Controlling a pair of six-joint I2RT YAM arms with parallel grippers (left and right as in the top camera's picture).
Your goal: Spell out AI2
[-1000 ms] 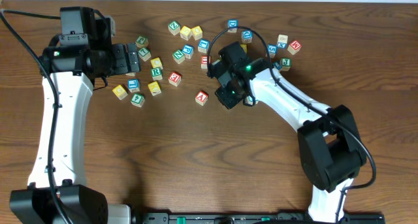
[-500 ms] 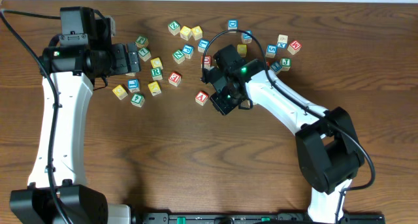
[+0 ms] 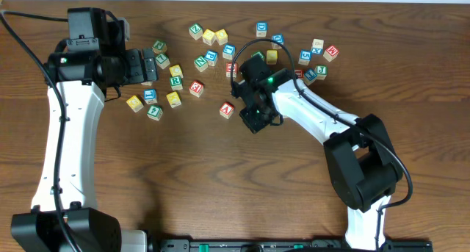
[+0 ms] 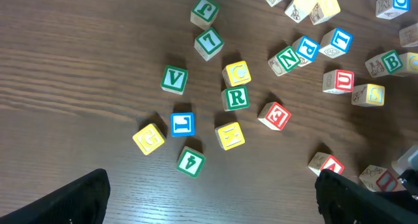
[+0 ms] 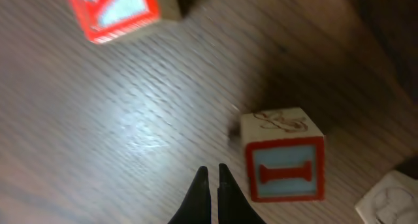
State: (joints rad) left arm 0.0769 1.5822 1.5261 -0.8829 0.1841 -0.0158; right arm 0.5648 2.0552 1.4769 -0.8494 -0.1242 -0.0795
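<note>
A cube (image 3: pixel 227 110) sits flat on the brown counter (image 3: pixel 220 186) with its red letter facing up. It has a bit of bare wood all round it.

The I cube (image 5: pixel 285 164) is just to the right of the A cube. The right arm hangs over it, so the view from above hides it. The right wrist view shows it well: a white face, a red frame and a red I lying on its side. It sits flat too. The two cubes are near each other but do not touch.

The right end effector (image 5: pixel 210 191) is low, just beside the I cube, on the side nearer the A cube. Its two fingers are pressed together and hold nothing. They touch no cube.

The left end effector (image 4: pixel 212 201) is well to the left of the A cube and a bit further up, off the counter. Its fingers are spread wide, with nothing between them.

Many other cubes (image 4: pixel 235 96) lie loose up and to the left of the A cube, in green, yellow, red and blue. More blue cubes (image 3: pixel 261 29) lie up and to the right of it. Which one has the 2 I cannot tell, as the signs are too small to read.
</note>
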